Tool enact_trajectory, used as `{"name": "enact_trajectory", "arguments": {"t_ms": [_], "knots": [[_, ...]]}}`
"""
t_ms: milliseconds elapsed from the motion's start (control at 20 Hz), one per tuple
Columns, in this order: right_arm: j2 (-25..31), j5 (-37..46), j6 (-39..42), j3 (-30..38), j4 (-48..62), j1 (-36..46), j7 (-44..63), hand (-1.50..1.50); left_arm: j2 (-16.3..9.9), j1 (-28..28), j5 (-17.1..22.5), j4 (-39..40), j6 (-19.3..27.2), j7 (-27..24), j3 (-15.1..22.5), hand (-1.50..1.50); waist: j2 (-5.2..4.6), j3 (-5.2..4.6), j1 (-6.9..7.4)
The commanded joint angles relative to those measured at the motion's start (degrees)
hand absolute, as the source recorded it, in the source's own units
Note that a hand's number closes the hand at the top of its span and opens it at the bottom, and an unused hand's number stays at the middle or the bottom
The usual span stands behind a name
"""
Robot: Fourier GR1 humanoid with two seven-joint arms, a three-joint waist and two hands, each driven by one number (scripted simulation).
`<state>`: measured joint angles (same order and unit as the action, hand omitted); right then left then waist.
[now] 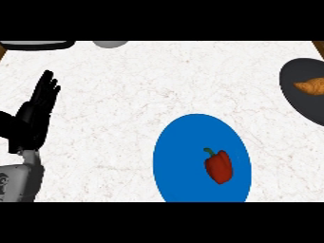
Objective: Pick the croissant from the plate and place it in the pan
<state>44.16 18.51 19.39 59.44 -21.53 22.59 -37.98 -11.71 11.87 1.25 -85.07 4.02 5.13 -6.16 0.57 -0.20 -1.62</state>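
1. The croissant (314, 86) lay on a dark round dish (311, 107) at the right edge of the counter (122, 76), in the upper half of that dish.
2. The task names a plate and a pan, but no handle showed on this dark dish, so one could not tell for sure which of the two it was.
3. A blue plate (185, 142) stood nearer to the robot, and on it lay one red bell pepper (219, 166) with a green stem, a little right of the plate's middle. It seemed to be only a distraction for the task, not a target.
4. The left hand (31, 116) was at the left side of the view, well apart from both dishes. Its fingers (46, 90) were straight and pointed up, the thumb spread out, and it held nothing. This looked like a resting pose.
5. The right hand did not show at all, so its state is unknown. As the croissant was on the right side, that hand would probably be the better one to reach it.
6. At the top edge, two things were cut off: a dark object with a pale rim (38, 44) and a grey round object (110, 43). What they were could not be told.
7. The count: one croissant, one pepper, one blue plate, one dark dish, one visible hand.
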Motion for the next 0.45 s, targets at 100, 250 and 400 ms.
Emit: {"name": "enact_trajectory", "arguments": {"t_ms": [100,250,400], "knots": [[-3.9,-4.2,6.2,0.1,-11.1,-6.6,3.0,-1.5,0.4,0.0,-0.6,-1.0,0.5,0.8,0.4,0.0,0.32,-0.19,-0.65],[-6.9,-5.7,8.2,-0.3,-19.1,-10.8,7.0,-1.5,-1.1,-0.9,0.0,1.7,-0.7,-2.4,-1.6,0.0,0.1,-0.22,-0.52],[-10.7,-7.1,6.2,0.3,-29.7,-14.5,12.6,-1.5,-0.1,-2.4,-0.1,-0.1,-0.7,-1.7,-0.6,0.0,-0.04,-0.14,-0.01]]}}
